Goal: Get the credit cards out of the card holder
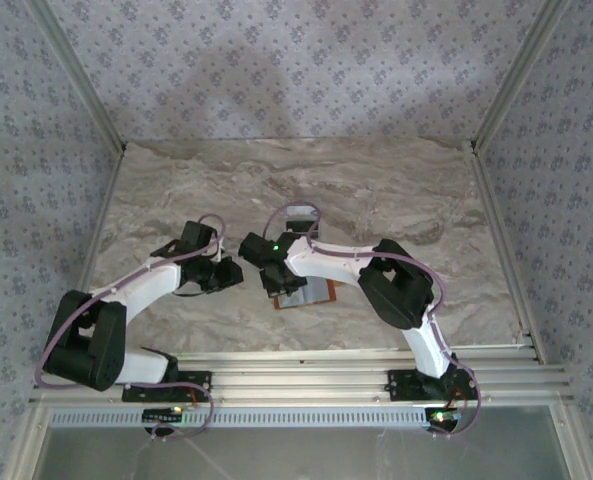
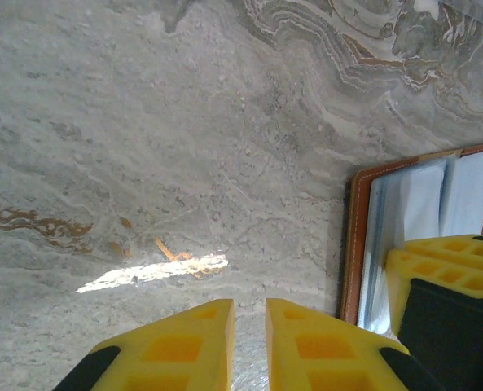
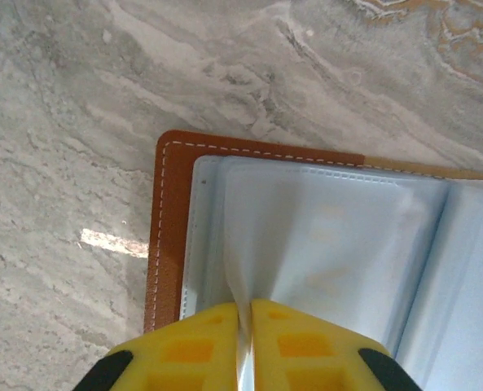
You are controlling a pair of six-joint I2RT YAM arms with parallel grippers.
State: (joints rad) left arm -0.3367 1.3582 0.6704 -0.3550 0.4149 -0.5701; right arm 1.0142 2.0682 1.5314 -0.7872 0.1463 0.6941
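**Holder open, cards not out yet**

Nearest to the bases, the left gripper [image 2: 249, 342] hung low over the table [image 2: 143, 163], just left of the holder [image 2: 357, 244]. Its fingers stood near each other with a thin slit between them, and they gripped nothing.

A little farther in, the right gripper [image 3: 243, 342] was clenched on the edge of one thin plastic sleeve [image 3: 322, 236] of the holder. The sleeve edge ran straight between the two yellow fingertips.

The holder lay open and flat on the marble, near the middle of the table and between the two arms in the top view. Its brown leather border faced up, and pale grey-blue sleeves were spread across the inside.

The plastic was cloudy. There were only weak yellowish marks behind it, so I could not tell which pocket held the cards, or how many.

My judgement of the progress is this. The opening of the holder was done, and one leaf was caught. No card appeared to be drawn out, so the main work was left: to find each card, pull it from its pocket, and put it on the marble. The far half of the table was plain stone up to the patterned walls, except for a white and black object just beyond the right gripper.
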